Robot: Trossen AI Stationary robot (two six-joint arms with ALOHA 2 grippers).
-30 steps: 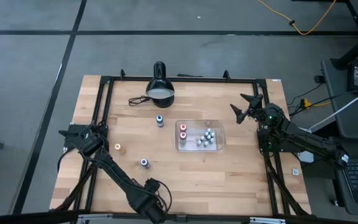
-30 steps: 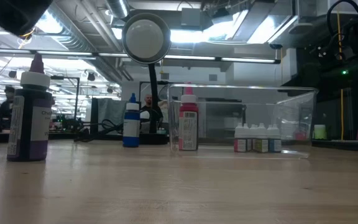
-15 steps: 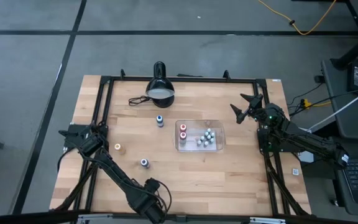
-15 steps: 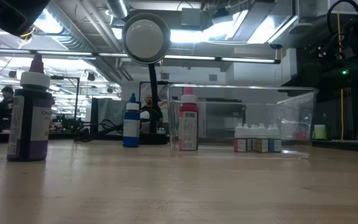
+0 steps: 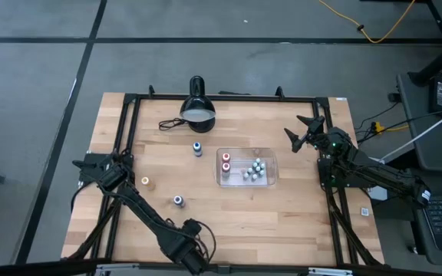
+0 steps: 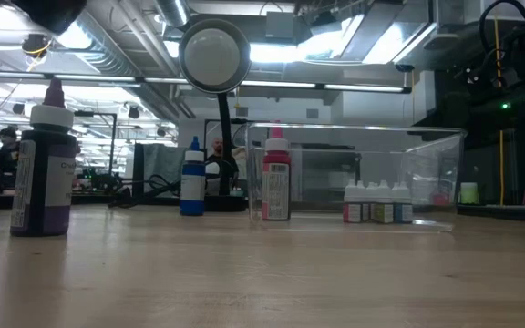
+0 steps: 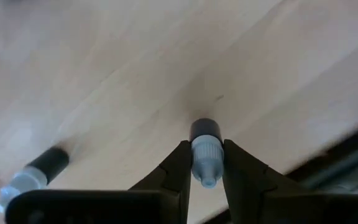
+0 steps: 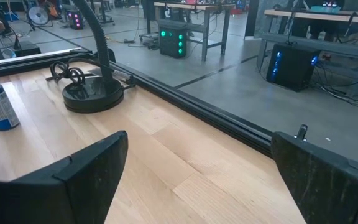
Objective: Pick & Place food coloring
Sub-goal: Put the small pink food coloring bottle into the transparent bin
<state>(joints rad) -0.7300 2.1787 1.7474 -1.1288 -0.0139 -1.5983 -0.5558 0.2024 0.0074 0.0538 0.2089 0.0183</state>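
The left gripper (image 7: 206, 163) reached low over the wooden table's (image 5: 298, 207) near edge, its dark fingers pinching a tiny pale-tipped, dark-bodied bottle (image 7: 206, 148). The right gripper (image 5: 304, 132) hovered wide open by the far right corner.

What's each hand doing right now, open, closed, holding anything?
Left hand: closed on a small dark food coloring bottle upright at the table's near edge.
Right hand: open, empty.

lamp (image 5: 196, 107): black | tray (image 5: 269, 181): clear | table (image 5: 298, 215): pale wood
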